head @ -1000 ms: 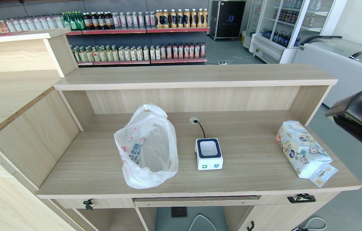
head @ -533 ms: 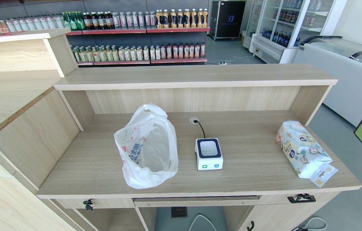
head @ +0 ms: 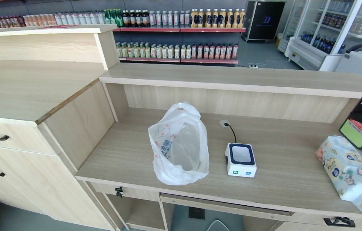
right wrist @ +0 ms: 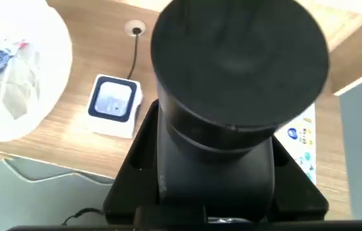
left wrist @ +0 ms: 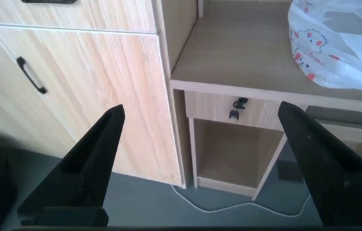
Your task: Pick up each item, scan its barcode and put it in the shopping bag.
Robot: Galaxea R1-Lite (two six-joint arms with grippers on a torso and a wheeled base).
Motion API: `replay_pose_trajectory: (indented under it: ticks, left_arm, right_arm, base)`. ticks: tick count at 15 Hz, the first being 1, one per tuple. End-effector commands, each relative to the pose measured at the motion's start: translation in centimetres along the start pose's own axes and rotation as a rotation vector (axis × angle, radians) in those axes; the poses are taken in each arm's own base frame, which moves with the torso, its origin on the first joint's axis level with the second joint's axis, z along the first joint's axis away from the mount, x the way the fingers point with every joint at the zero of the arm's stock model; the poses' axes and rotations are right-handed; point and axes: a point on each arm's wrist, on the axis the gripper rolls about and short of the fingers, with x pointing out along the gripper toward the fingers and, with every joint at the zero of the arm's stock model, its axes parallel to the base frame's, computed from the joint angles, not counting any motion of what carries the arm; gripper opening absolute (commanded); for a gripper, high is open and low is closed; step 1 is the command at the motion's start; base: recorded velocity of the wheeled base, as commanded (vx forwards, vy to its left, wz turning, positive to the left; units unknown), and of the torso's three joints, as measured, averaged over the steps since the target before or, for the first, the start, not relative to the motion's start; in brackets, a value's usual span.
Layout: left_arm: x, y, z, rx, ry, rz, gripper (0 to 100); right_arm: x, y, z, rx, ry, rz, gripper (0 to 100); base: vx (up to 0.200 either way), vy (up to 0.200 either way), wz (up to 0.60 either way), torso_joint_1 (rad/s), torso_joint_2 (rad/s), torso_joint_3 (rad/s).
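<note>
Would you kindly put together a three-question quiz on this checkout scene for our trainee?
1. True or false: on the counter, the scanner stands between the bag and the tissue pack.
2. Where is the black bottle? A: in the bag. B: on the scanner. C: in the right gripper.
3. Fill in: the left gripper, raised in front of the counter, is ____ and holds nothing.

Key: 1 true; 2 C; 3 open.
</note>
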Motion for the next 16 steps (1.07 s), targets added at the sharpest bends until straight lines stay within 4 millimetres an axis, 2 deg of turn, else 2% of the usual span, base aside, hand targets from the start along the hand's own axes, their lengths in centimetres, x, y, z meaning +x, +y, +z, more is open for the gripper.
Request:
replay_pose_trajectory:
  ticks: [1,2,4,7,11,14,16]
  left_arm:
    - [0.0,0.0,0.0,0.0,0.001,0.001,100]
    - [0.0,0.0,0.0,0.0,0.0,0.001,100]
    - [0.0,0.0,0.0,0.0,0.0,0.001,100]
    - [0.0,0.0,0.0,0.0,0.001,0.001,100]
    - [0.0,0.0,0.0,0.0,0.0,0.001,100]
    - [0.0,0.0,0.0,0.0,0.0,0.001,100]
    - [0.0,0.0,0.0,0.0,0.0,0.001,100]
  right_arm:
    - [2.1,-1.0,1.0,0.057,0.075,0.008,0]
    - [3.0,-1.2,1.1,0.105,0.101,0.023,0]
    - [5.1,-2.4,0.6,0.203,0.12,0.092,0]
    - [7.8,-5.1,-0.4,0.328,0.074,0.33,0]
    - [9.2,-8.3,-3.7,0.449,0.126,0.505,0]
    - [10.4,-10.0,-6.0,0.508,0.167,0.52,0]
    - [10.4,-11.1,-7.6,0.56,0.176,0.554,0]
  base:
    - [0.0,0.0,0.6,-0.002,0.0,0.007]
    - [0.0,0.0,0.6,0.002,0.0,0.002]
    - [0.0,0.0,0.0,0.0,0.0,0.0]
    - [0.0,0.0,0.0,0.0,0.0,0.0]
    - [0.0,0.0,0.0,0.0,0.0,0.0]
    - [0.0,0.0,0.0,0.0,0.0,0.0]
    - [0.0,0.0,0.0,0.0,0.0,0.0]
